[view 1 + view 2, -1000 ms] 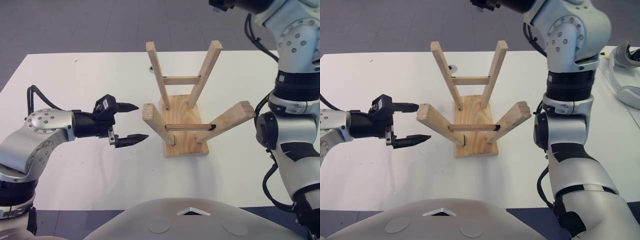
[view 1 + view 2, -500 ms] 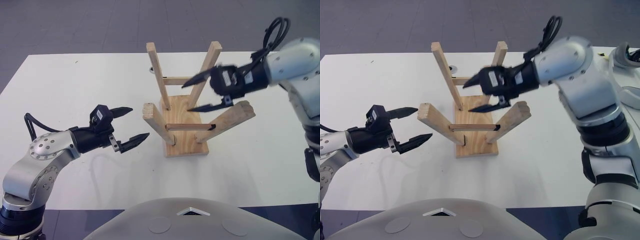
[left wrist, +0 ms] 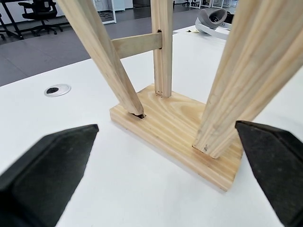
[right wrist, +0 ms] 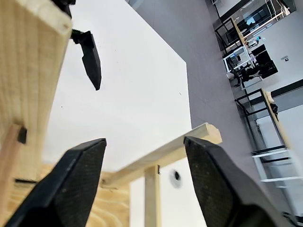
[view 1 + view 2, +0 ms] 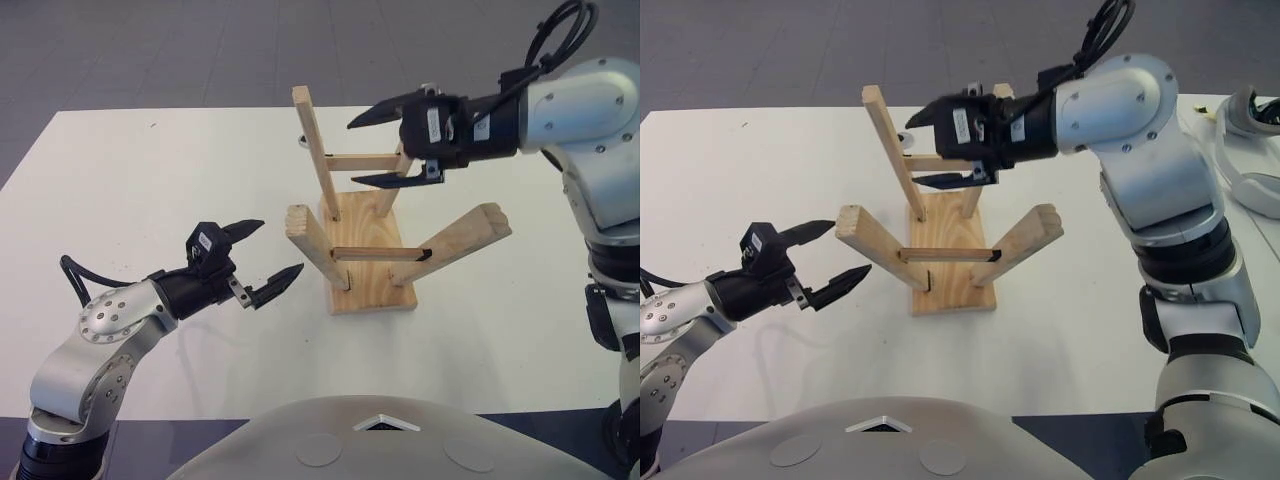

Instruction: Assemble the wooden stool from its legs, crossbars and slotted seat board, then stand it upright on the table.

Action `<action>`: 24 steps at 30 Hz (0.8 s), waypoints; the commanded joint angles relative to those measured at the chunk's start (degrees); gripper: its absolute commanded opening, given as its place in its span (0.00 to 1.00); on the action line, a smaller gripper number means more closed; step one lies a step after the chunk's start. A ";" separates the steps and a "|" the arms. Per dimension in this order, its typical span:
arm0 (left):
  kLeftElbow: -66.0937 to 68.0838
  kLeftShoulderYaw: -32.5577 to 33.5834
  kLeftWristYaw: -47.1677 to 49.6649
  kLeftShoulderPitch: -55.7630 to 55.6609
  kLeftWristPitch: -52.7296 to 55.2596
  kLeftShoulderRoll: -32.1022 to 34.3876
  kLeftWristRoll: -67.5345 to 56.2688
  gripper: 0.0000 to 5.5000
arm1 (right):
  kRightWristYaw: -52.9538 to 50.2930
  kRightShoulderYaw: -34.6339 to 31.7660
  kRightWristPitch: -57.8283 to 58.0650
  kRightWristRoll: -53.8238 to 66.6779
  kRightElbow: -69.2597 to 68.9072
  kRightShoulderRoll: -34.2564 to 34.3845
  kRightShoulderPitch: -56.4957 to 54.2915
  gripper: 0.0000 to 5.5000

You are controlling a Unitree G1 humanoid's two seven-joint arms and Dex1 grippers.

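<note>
- We judge the joining done. The stool (image 5: 365, 250) is in one piece, with all four legs seated in the seat board (image 5: 372, 288). The far crossbar (image 5: 352, 161) and the near crossbar (image 5: 375, 254) each span a pair of legs.
- It stands upside down in the middle of the bench (image 5: 150, 190), seat board flat on the surface, legs pointing up and splaying outward.
- What is left, as we read it, is the last step: turning it over and standing it on its legs.
- The left gripper (image 5: 279, 247) hangs low over the bench near the near left leg (image 5: 314, 245). Its fingers are spread wide, holding nothing and touching nothing.
- The right gripper (image 5: 354, 152) is up at the far pair of legs, fingers partly open and empty. The far crossbar shows between them, but we cannot tell whether they bracket it or sit in front of it.
- Neither gripper has hold of the stool, so we take it the flip has not begun.
</note>
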 commanded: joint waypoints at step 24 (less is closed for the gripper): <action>1.39 -3.52 2.96 -4.40 -1.96 -2.51 2.93 0.97 | 23.07 46.02 -37.26 15.17 21.63 -25.03 -29.46 0.55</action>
